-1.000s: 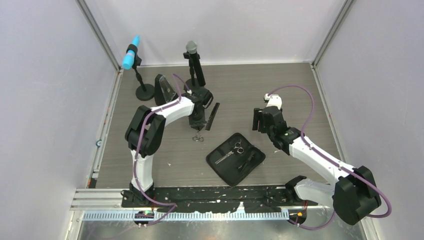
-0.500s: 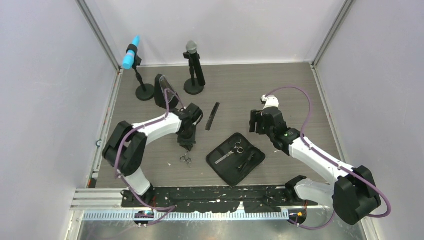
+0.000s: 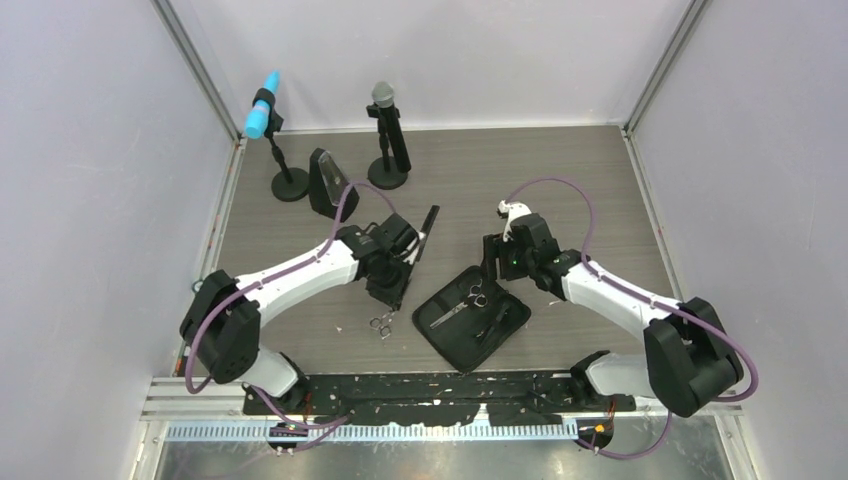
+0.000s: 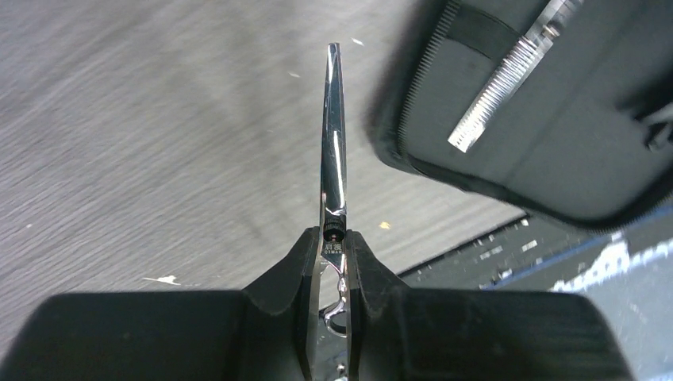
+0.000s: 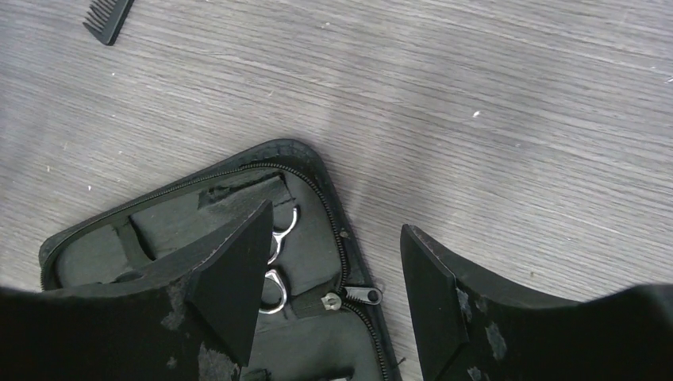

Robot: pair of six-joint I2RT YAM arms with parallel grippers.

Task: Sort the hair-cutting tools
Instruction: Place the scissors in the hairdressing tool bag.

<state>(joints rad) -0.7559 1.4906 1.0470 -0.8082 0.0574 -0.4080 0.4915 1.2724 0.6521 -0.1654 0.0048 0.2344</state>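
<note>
Silver scissors (image 4: 332,151), pinched at the pivot by the nearly closed left gripper (image 4: 333,238), just left of the open black pouch (image 3: 450,337); right gripper (image 5: 335,238) spread wide, empty, above the pouch's far corner.

pouch (image 3: 462,345): we find it lying open on the table (image 3: 600,180), midway across, toward the near edge.
first scissors (image 3: 458,304): inside the pouch, in its far-left part.
second scissors (image 3: 381,322): just left of the pouch and apart from it, clamped in the left gripper (image 3: 386,296).
comb (image 3: 427,232): on the table, beyond the pouch's far-left side.
microphones (image 3: 383,97): we see them side by side at the far left, behind the comb.
right gripper (image 3: 492,262): over the pouch's far edge.
</note>
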